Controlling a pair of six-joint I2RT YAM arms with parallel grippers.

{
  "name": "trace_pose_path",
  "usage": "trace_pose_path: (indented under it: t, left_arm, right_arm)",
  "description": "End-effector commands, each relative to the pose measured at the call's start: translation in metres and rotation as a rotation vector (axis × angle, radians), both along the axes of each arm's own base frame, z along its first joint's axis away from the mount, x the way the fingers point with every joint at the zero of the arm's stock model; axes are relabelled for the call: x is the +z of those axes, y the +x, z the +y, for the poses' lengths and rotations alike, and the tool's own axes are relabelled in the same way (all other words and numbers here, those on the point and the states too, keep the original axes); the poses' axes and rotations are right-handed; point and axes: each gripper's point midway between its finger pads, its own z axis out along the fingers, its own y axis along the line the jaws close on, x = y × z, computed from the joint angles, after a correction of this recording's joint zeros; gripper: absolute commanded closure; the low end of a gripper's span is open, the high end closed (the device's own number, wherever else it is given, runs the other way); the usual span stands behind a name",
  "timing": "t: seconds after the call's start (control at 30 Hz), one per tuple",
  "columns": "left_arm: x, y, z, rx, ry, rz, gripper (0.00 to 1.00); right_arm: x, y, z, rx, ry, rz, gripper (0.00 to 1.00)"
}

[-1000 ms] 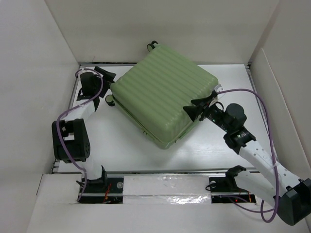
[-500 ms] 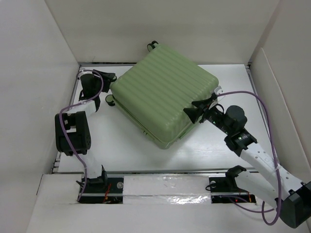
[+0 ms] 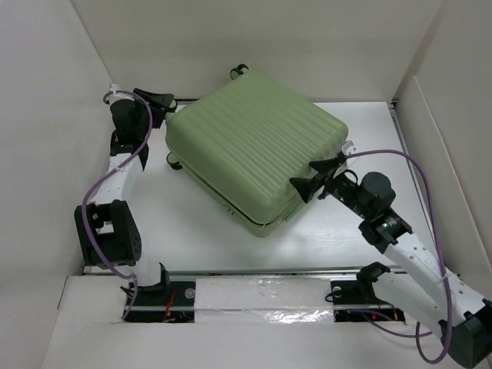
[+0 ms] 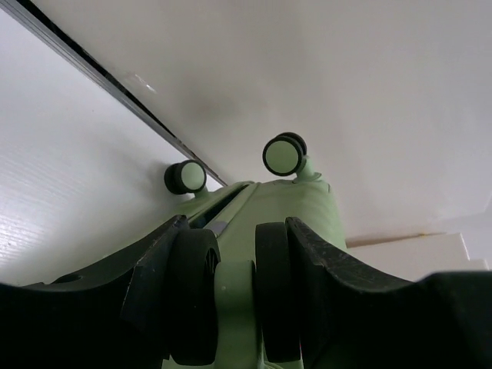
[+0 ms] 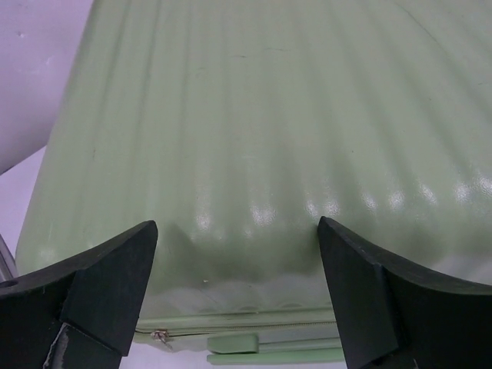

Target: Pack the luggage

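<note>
Suitcase (image 3: 254, 150) closed on tabletop (image 3: 192, 223); left pincer (image 4: 234, 269) pinches a far-left wheel (image 4: 273, 296), right pincer (image 5: 236, 231) spread at near-right edge; zipping may remain.

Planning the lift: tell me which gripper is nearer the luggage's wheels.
Left. The left gripper grips one wheel at the far-left end of the luggage; the right gripper hangs open over the opposite, near-right corner.
</note>
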Motion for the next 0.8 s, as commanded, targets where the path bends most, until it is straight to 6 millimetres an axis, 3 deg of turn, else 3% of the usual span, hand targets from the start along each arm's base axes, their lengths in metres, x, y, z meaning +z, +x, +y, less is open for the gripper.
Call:
trace_pose_path:
  t: [0.0, 0.07, 0.1, 0.2, 0.3, 0.37, 0.47, 0.5, 0.57, 0.63, 0.67, 0.7, 0.77]
  left_arm:
    - [0.076, -0.031, -0.032, -0.139, 0.051, -0.215, 1.0]
    - [0.067, -0.036, -0.031, -0.135, 0.039, -0.201, 1.0]
    - [0.049, -0.038, -0.031, -0.132, 0.038, -0.158, 1.0]
    - [0.019, -0.037, -0.023, -0.085, 0.051, -0.106, 1.0]
    - [-0.006, -0.027, -0.016, -0.053, 0.071, -0.042, 1.0]
    - [-0.017, -0.022, -0.013, -0.041, 0.077, -0.02, 0.99]
    - [-0.023, -0.015, -0.008, -0.016, 0.092, -0.006, 0.88]
    - [-0.021, -0.012, -0.002, -0.003, 0.113, 0.005, 0.85]
    - [-0.02, -0.008, 0.0, 0.001, 0.129, 0.008, 0.82]
    - [-0.017, -0.006, 0.001, 0.001, 0.148, 0.007, 0.7]
    - [-0.015, -0.004, 0.002, 0.002, 0.154, 0.005, 0.54]
    - [-0.013, -0.005, 0.002, 0.002, 0.154, 0.0, 0.45]
    - [-0.006, -0.005, 0.004, 0.016, 0.169, -0.011, 0.32]
  right_arm:
    - [-0.013, -0.013, 0.004, 0.025, -0.041, 0.046, 0.1]
    - [-0.015, -0.018, -0.003, 0.005, -0.046, 0.048, 0.17]
    - [-0.021, -0.022, -0.006, -0.005, -0.058, 0.068, 0.35]
    - [-0.036, -0.037, -0.014, -0.026, -0.059, 0.115, 0.84]
    - [-0.051, -0.053, -0.02, -0.035, -0.038, 0.157, 0.99]
    - [-0.057, -0.063, -0.018, -0.02, -0.022, 0.173, 0.99]
    - [-0.074, -0.076, -0.016, 0.004, -0.012, 0.213, 0.74]
    - [-0.085, -0.079, -0.015, 0.012, -0.022, 0.236, 0.59]
    - [-0.093, -0.089, -0.006, 0.072, -0.033, 0.244, 0.53]
    - [-0.103, -0.098, 0.006, 0.133, -0.048, 0.263, 0.52]
    - [-0.105, -0.101, 0.016, 0.167, -0.049, 0.27, 0.51]
    - [-0.11, -0.102, 0.021, 0.174, -0.053, 0.281, 0.5]
    - [-0.118, -0.102, 0.028, 0.171, -0.069, 0.294, 0.49]
